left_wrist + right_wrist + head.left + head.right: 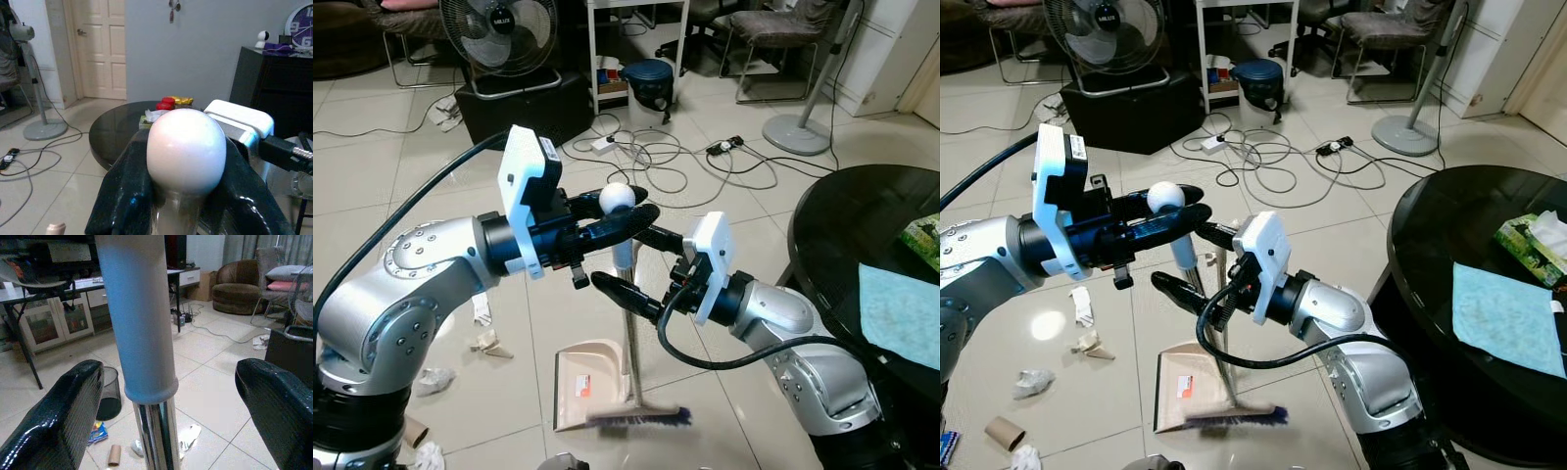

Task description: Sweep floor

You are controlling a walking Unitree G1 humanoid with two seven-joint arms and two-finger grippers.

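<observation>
Head views: left gripper (617, 223) jaws clamp broom (628, 323); right gripper (641, 264) wide over littered tile floor (724, 225).

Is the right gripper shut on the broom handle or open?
Open: the right gripper has its fingers spread wide either side of the broom handle, touching neither.

— How many sweeping tools do we count?
— We count one broom (628, 323) at the frame's centre and one dustpan (589, 386) at the lower middle.
— And fans?
— We see two: one fan (499, 34) at the upper left, one pedestal fan (803, 122) at the upper right.
— Litter on the floor at the lower left?
— We count about four paper scraps (1085, 343) and one cardboard tube (1005, 430).
— On the worktop (1430, 255) at the right?
— One blue cloth (1506, 315), one tissue box (1533, 245).
— Claws?
— Two: the left claw (626, 220) and the right claw (631, 264).
</observation>
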